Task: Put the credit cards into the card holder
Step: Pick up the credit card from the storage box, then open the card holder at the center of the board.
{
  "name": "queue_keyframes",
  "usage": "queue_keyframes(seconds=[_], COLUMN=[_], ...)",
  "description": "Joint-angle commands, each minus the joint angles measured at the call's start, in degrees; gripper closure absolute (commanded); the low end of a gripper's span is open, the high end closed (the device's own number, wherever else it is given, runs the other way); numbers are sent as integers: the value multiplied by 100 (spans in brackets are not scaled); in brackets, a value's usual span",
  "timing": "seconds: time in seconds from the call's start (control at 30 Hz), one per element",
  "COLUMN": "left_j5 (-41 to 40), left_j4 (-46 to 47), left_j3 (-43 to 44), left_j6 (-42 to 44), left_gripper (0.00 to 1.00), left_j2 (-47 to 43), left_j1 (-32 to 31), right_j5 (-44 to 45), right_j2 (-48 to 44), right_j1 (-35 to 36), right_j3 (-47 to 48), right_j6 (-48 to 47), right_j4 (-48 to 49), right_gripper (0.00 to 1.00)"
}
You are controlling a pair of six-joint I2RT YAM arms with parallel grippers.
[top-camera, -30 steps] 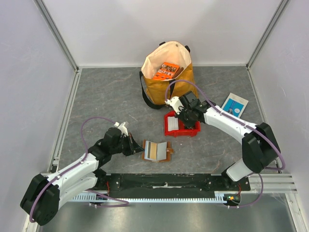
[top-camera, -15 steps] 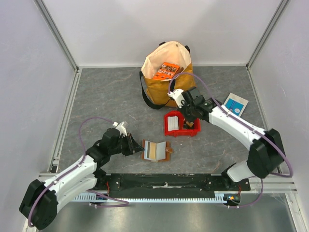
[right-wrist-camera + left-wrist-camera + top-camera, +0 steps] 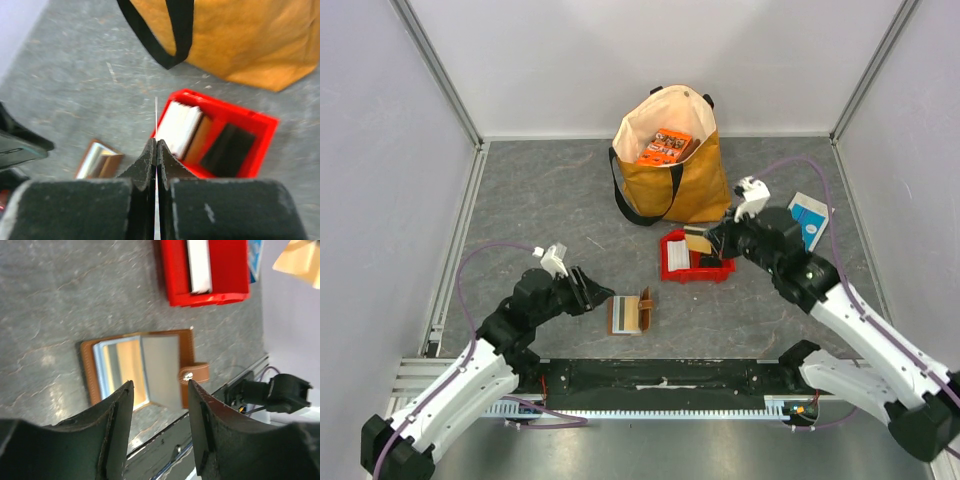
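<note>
The right gripper [image 3: 156, 146] is clamped on one credit card [image 3: 156, 117], held edge-on above the red bin [image 3: 692, 270], likely so it can slide straight into a pocket; the card holder [image 3: 628, 313] lies at the bin's 7 o'clock, half folded, with the left gripper [image 3: 160, 385] at its 9 o'clock, jaws apart. A second ago the right gripper was down in the bin and the left pinched the holder flat; now the card is lifted, the holder released, its flap risen.

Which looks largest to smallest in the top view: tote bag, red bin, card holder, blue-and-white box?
1. tote bag
2. red bin
3. card holder and blue-and-white box: unranked; they look similar, and the right arm covers part of the box.
</note>
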Motion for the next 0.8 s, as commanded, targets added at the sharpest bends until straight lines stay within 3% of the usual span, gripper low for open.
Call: queue_keyframes(seconds=[0.0, 0.13, 0.4, 0.6, 0.77], left_j5=[102, 515, 974, 351, -151], left_j4=[740, 1435, 3930, 4837, 5242], left_j3=[207, 164, -82, 40, -21], left_j6=[-427, -585, -1595, -1676, -1649], left_gripper=[47, 48, 47, 47, 50], left_j2=[156, 640, 1149, 1651, 1740], left_j1=[-10, -19, -185, -914, -1249], right_j5=[-278, 283, 1971, 2806, 2965], right_j2=[-717, -1201, -1246, -842, -605], right_j1=[106, 519, 1995, 2699, 2884], right_j3=[-1300, -2118, -2936, -2990, -2911], right_j6=[2621, 3774, 4707, 4734, 4787], right_j4=[1960, 2876, 4650, 5408, 5549], right_gripper=[100, 100, 100, 100, 100])
